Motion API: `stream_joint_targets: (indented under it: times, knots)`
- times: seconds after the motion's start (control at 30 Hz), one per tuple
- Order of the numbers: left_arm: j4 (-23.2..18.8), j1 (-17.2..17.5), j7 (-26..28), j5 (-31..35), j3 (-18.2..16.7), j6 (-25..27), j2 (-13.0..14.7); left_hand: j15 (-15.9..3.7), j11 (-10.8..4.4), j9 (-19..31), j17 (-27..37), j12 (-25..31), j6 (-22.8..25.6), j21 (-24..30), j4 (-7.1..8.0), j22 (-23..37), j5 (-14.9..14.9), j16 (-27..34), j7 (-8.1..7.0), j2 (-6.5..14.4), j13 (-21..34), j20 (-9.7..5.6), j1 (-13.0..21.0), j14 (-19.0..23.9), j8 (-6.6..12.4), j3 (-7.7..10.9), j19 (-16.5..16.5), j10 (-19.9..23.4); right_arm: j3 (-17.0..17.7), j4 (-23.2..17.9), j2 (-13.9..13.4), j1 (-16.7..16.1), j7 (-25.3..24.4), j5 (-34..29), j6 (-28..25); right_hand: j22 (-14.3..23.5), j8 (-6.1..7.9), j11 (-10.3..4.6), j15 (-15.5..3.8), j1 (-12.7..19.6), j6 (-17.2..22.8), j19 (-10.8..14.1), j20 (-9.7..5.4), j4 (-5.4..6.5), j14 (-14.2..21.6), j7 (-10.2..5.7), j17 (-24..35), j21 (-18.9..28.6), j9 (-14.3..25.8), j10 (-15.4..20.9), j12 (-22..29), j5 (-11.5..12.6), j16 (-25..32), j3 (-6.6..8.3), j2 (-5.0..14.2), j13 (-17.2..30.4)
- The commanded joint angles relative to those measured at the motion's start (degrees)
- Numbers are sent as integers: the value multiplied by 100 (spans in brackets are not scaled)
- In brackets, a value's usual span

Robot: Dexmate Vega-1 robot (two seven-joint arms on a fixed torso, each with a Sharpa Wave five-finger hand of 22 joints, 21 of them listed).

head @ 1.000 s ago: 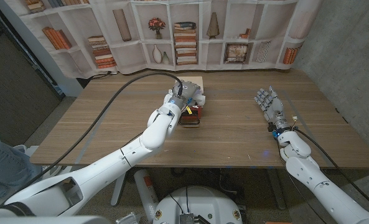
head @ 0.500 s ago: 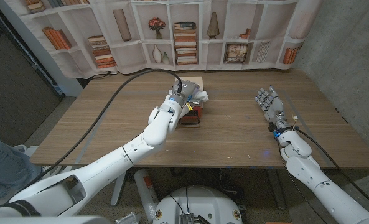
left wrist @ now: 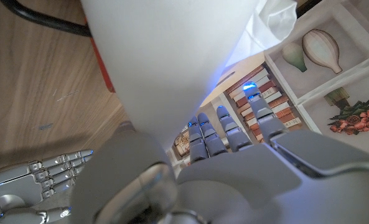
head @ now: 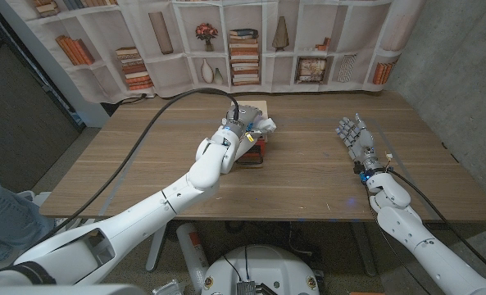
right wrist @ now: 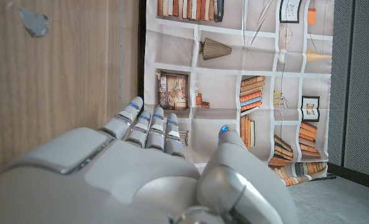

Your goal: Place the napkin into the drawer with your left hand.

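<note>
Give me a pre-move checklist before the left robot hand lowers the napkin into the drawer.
1. Napkin held by left robot hand: ok; white cloth hangs from it in the left wrist view.
2. Hand positioned above the red drawer: ok, as far as the head view shows.
3. Drawer open enough to take the napkin: cannot tell; the hand covers it.
4. Right robot hand out of the way: ok, apart above the table, holding nothing.
5. Black cable free of the drawer: cannot tell.
</note>
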Motion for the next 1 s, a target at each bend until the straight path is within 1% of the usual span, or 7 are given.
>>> stream_joint_targets:
  times: [0.03, 0.43, 0.77, 1.0]
  knots:
    - [-111, 17, 30, -249, -67, 138, -1, -44, 90, -9, -21, 57, -15, -28, 15, 18, 83, 47, 44, -9, -12, 85, -213, -41, -29, -118, 8, 5, -1, -25, -11, -14, 3, -14, 13, 14, 11, -2, -19, 23, 36, 39, -56, -24, 51, 15, 27, 12, 27, 23, -13, 13, 5, 14, 41, 24]
    - [-236, 52, 173, -496, -143, 282, 33, -6, 109, -13, -53, 69, -49, -64, 11, 24, 133, 51, 48, -8, -36, 118, -428, -59, -55, -224, -12, 9, 2, -93, -43, -26, -25, -40, 8, 14, 11, -4, -18, 26, 40, 36, -54, -27, 45, -5, 27, 10, 27, 28, -13, 9, 2, 15, 45, 25]
    - [-255, -7, 251, -562, -111, 360, 36, 50, 124, -16, -81, 68, -76, -110, -8, 23, 179, 45, 55, -13, -58, 145, -569, -98, -75, -305, -57, -15, 9, -128, -66, -34, -56, -52, -4, 15, 9, 3, -9, 29, 40, 18, -51, -28, 37, -4, 28, 4, 27, 27, -15, 5, 0, 18, 54, 25]
    - [-241, -81, 354, -591, -78, 385, -10, 59, 124, -18, -104, 57, -116, -150, -23, 19, 216, 31, 56, -15, -75, 175, -660, -155, -95, -360, -96, -60, 26, -170, -86, -64, -86, -57, -3, 15, 9, 4, 1, 28, 39, 13, -49, -29, 34, -5, 28, 2, 27, 32, -14, 2, -1, 17, 54, 25]
